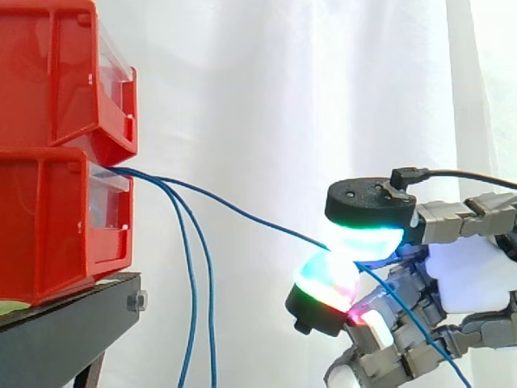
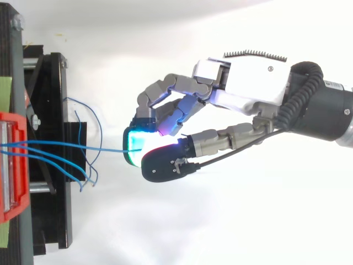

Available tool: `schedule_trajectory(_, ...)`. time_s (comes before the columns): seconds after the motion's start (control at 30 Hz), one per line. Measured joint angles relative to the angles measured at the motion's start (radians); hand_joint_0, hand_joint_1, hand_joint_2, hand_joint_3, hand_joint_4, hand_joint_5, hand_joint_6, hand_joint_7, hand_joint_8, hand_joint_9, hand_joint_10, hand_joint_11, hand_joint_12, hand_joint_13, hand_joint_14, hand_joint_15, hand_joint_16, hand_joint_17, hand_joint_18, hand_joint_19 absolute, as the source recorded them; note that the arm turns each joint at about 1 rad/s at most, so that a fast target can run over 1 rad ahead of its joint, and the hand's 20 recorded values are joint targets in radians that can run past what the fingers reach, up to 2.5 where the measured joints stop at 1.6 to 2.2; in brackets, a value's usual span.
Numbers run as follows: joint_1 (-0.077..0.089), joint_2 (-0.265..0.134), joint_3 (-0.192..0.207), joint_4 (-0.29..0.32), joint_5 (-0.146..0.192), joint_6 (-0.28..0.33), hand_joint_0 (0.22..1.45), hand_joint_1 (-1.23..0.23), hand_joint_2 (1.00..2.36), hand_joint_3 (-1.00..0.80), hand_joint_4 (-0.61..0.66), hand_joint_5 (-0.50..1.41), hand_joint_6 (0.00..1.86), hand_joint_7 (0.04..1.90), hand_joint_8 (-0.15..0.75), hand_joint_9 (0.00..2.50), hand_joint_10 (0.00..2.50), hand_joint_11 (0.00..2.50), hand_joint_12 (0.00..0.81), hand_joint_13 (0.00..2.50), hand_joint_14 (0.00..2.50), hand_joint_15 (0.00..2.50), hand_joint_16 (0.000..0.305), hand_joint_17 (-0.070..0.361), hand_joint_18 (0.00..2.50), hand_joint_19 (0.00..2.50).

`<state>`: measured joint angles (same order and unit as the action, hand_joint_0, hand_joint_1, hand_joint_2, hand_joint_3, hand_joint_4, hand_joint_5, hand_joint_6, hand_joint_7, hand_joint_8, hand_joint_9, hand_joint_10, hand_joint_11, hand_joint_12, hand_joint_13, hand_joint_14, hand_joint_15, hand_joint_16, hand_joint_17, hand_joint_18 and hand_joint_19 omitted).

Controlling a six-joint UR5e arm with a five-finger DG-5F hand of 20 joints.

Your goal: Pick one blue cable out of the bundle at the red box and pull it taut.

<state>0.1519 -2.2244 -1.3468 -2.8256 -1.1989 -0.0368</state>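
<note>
One blue cable (image 1: 242,214) is running from the red box (image 1: 48,226) rightward and down to the hand (image 1: 472,279), which is apparently pinching it between glowing pads (image 1: 367,241).

— Any writing to read on the red bins (image 1: 56,218) at the left of the frame?
— None I can make out. Their walls are plain red, and the clear fronts (image 1: 109,202) show no legible print.
— The green strip (image 1: 10,307) at the lower left, under the bins?
— Plain green where it shows. No letters or numbers can be read.
— And the hand (image 2: 248,96), right of centre in the top view?
— Nothing legible on its white and grey casing. No text, number or sign can be read in either view.
</note>
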Motion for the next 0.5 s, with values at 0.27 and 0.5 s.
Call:
schedule_trajectory(0.27,0.000,0.000,0.000,0.000,0.001,0.000,0.62,-0.75,1.02,0.05,-0.06,-0.14,0.94,1.14,0.357,1.02,0.01,0.87,0.405,0.68,0.01,0.38,0.054,0.120,0.57,0.14)
schedule_trajectory(0.5,0.000,0.000,0.000,0.000,0.001,0.000,0.62,-0.75,1.02,0.05,-0.06,-0.14,0.94,1.14,0.358,1.02,0.01,0.87,0.406,0.69,0.01,0.38,0.053,0.120,0.57,0.14)
